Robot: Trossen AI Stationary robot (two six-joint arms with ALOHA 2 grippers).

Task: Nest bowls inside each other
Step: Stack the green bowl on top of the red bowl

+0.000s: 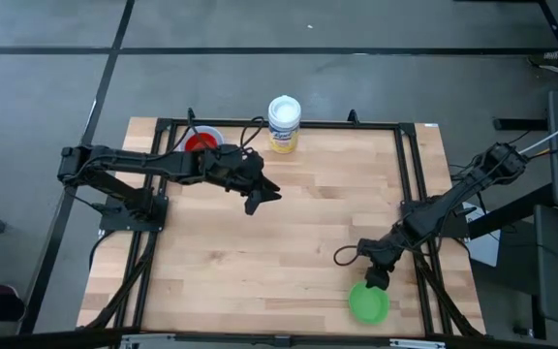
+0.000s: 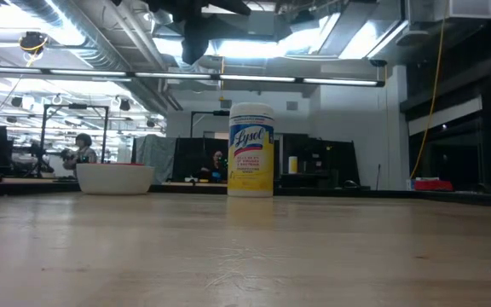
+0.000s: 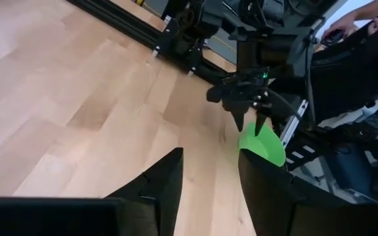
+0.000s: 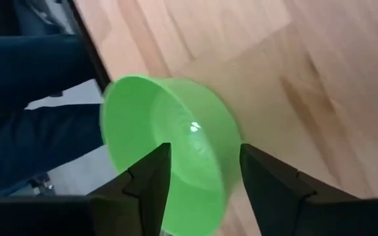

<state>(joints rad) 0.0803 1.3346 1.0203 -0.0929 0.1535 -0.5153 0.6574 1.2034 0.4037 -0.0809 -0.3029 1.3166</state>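
Observation:
A green bowl (image 1: pixel 368 303) sits upright on its base near the table's near right corner. My right gripper (image 4: pixel 202 157) is open just above the bowl (image 4: pixel 176 151). One finger is over its hollow and the other is outside its wall. A red bowl (image 1: pixel 200 143) sits inside a white bowl (image 2: pixel 113 178) at the far left. My left gripper (image 1: pixel 260 199) hangs open and empty above the table's middle. My right gripper comes slanting down from the table's right side, its fingers (image 4: pixel 151 176) astride the green bowl's wall (image 4: pixel 231 154) on the side away from the near edge. I cannot tell whether either finger touches the bowl. The bowl stays on the table.
A white cylindrical container with a yellow label (image 1: pixel 284 124) stands at the far edge, right of the nested bowls. A black frame rail (image 1: pixel 410 194) runs along the table's sides. Bare wood (image 1: pixel 289 262) lies between the two arms. People sit in the room beyond the table.

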